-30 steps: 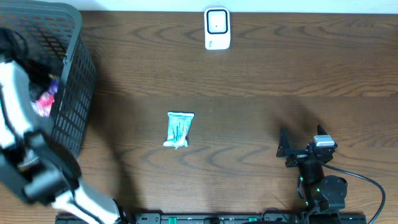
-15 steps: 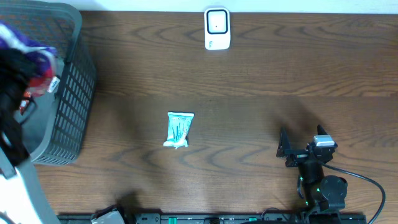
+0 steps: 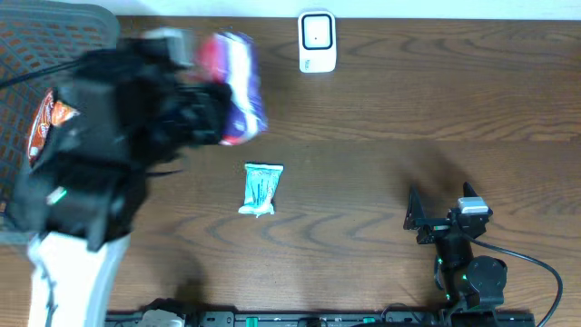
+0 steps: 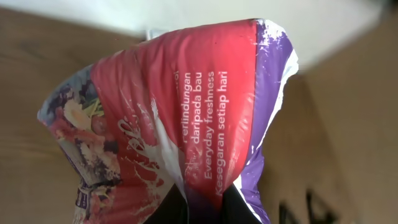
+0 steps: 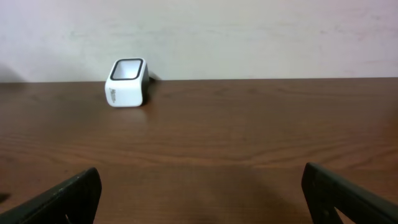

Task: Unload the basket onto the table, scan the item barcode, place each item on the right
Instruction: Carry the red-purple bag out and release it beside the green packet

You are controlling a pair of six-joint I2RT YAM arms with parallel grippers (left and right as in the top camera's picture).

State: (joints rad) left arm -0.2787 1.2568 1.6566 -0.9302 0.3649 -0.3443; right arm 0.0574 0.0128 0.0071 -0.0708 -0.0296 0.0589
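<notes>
Dark wood table runs under everything, with a pale wall behind it. Above that table hangs the red-and-purple packet (image 3: 231,86), carried in the air to the left of the scanner (image 3: 317,41) and not yet over its window. The left fingers (image 3: 201,113) are clamped on the packet's lower edge, and in the left wrist view the glossy film bulges and creases above the pinch. Printed words run across the red face, but no barcode shows on the side that can be seen. The overhead view smears the arm and packet into a blur.

Further out, a teal packet (image 3: 261,188) lies flat near the middle of the table, below the carried one. A dark mesh basket (image 3: 36,27) stands at the far left, mostly hidden by the arm. The right fingers (image 5: 65,199) rest wide apart and empty near the front right, facing the scanner from well away.

The main risk is a failed read: the barcode may sit on a creased or turned-away face, or glare off the film may hide it. With so narrow a pinch on slippery film, the packet could also swing or slide out during a quick move. A low approach could nudge the small scanner out of place.
</notes>
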